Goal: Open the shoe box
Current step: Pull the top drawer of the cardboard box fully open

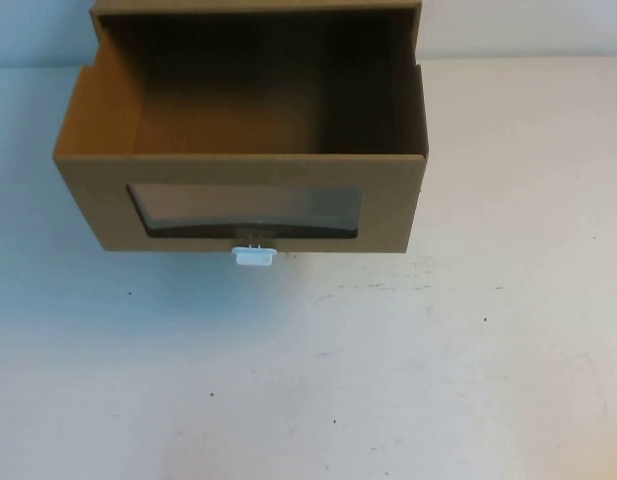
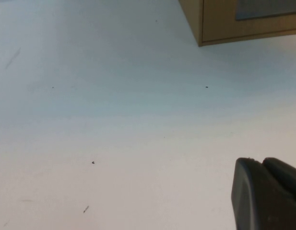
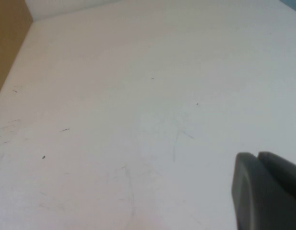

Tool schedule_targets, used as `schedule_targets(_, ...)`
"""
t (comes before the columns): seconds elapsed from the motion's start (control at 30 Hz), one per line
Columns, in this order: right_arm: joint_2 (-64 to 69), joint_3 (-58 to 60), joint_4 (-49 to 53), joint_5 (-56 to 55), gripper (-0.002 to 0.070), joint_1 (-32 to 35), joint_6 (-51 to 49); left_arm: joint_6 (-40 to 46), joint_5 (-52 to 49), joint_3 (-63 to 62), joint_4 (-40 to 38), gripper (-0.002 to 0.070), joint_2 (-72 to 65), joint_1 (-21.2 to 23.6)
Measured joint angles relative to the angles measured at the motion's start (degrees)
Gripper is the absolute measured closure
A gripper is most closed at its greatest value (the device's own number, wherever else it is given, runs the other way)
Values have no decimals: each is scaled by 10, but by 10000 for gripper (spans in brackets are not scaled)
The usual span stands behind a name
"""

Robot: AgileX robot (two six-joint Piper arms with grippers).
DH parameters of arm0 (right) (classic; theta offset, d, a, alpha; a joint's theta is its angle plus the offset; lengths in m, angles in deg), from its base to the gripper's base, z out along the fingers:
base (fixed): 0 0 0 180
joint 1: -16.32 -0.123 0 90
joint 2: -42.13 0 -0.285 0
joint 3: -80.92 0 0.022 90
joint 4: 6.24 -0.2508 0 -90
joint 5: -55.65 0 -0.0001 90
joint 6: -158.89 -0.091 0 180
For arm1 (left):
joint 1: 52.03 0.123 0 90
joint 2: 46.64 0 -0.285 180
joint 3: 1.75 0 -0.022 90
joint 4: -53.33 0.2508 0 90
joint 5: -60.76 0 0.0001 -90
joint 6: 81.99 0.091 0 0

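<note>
Ahead of the clenched left gripper (image 2: pixel 260 163) and clenched right gripper (image 3: pixel 257 155) — both over the white table (image 3: pixel 138 96) — the brown cardboard shoe box (image 1: pixel 88 200) stands open; a forward sweep could shove it.

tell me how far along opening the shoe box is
Done: the shoe box looks open, its dark inside showing from above. In hand: nothing. The left gripper and right gripper are both shut and empty, over the table, apart from the box. Left: seemingly nothing.
</note>
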Motion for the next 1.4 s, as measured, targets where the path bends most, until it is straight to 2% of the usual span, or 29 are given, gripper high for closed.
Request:
schedule_targets(0.3, 0, 0, -14, 0, 689, 0, 29, 0, 0, 0, 0, 677, 0, 0)
schedule_targets(0.5, 0, 0, -196, 0, 689, 0, 268, 0, 0, 0, 0, 677, 0, 0)
schedule_targets(0.57, 0, 0, -238, 0, 689, 0, 309, 0, 0, 0, 0, 677, 0, 0)
schedule_targets(0.87, 0, 0, -273, 10, 689, 0, 374, 0, 0, 0, 0, 677, 0, 0)
schedule_targets(1.4, 0, 0, -277, 13, 690, 0, 380, 0, 0, 0, 0, 677, 0, 0)
